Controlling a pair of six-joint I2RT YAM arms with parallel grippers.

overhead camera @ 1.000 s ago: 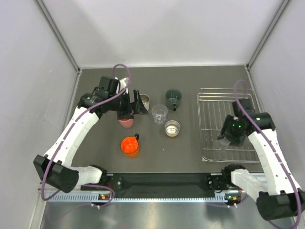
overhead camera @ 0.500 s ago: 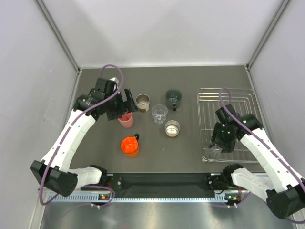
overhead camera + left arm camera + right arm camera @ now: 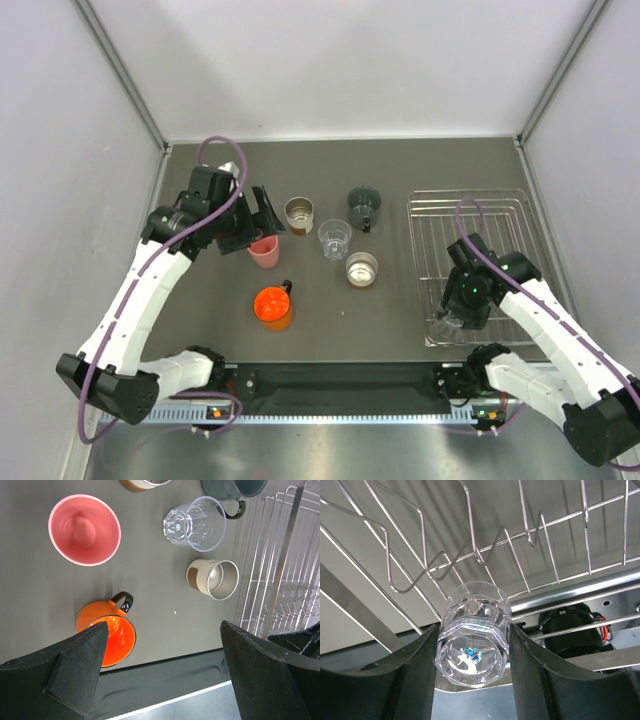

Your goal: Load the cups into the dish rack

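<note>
Since the earlier frames the dish rack (image 3: pixel 490 215) has slid slightly left, and the right arm, elbow bent out to the right, has drawn the right gripper (image 3: pixel 452 318) to the rack's near left corner. Its jaws pinch a clear cup (image 3: pixel 472 640) over the wires, base toward the wrist camera. The left arm stretches forward along the left side, wrist turned right, with the left gripper (image 3: pixel 262 210) spread wide above the pink cup (image 3: pixel 264 251); the orange cup (image 3: pixel 273 307), green cup (image 3: pixel 363 205), second clear cup (image 3: pixel 334 238) and two steel cups (image 3: pixel 299 212) stand outside the rack.

Right tool (image 3: pixel 452 318) grips clear cup (image 3: pixel 446 322) at dish rack (image 3: pixel 470 193) near-left corner; left tool (image 3: pixel 262 222) near pink cup (image 3: pixel 264 254)
</note>
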